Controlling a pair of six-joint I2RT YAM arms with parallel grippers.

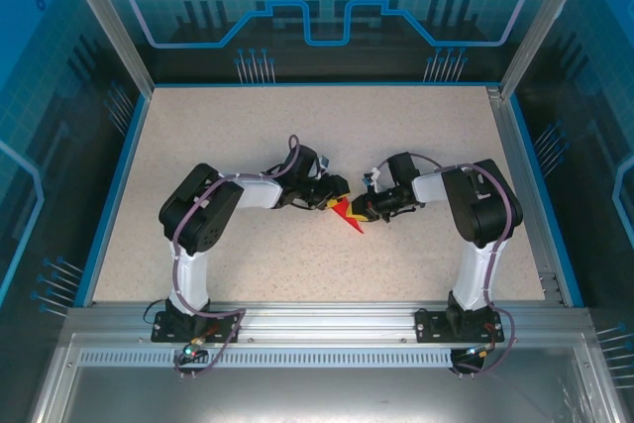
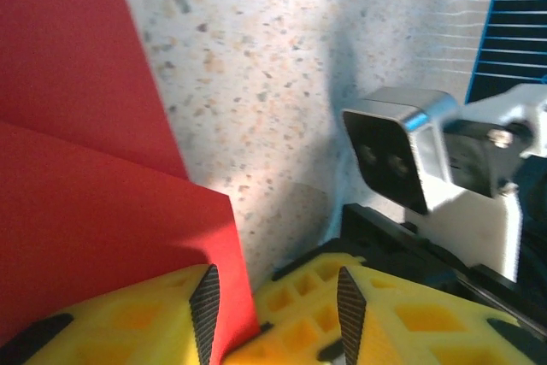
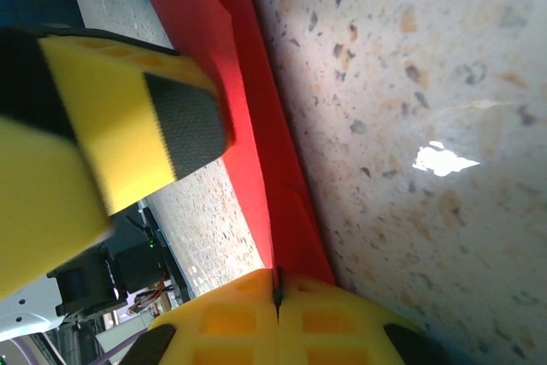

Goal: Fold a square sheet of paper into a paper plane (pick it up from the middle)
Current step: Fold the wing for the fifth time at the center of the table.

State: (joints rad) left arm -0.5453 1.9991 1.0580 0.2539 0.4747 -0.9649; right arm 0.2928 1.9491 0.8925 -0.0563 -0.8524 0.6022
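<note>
- Top external view: you see both arms reaching inward and meeting near the middle of the speckled table (image 1: 248, 274); the left gripper (image 1: 337, 200) comes in from the left of the frame and the right gripper (image 1: 365, 210) from the right, almost tip to tip
- The red paper sheet (image 1: 353, 221) lies on the table between and just below the two grippers; from here it is a small, narrow shape with a point aimed at the bottom of the frame
- Left wrist view: the red paper sheet (image 2: 94, 211) covers the left side of the frame, one folded layer lying over another; its lower right corner reaches in between your left gripper's (image 2: 275, 314) fingers (image 2: 203, 305)
- Those fingers stand apart, roughly half spread, and are not closed on the paper; you cannot tell whether either pad touches it
- The right arm's wrist camera (image 2: 397, 147) sits at the right of this frame
- Right wrist view: your right gripper (image 3: 275, 297) is at the bottom centre with its fingers pressed fully together; the red paper sheet (image 3: 214, 49) runs down from the top of the frame as a long creased strip, and its end is pinched at the seam between them
- One yellow finger (image 3: 128, 100) of the left gripper sits in the upper left, over the paper
</note>
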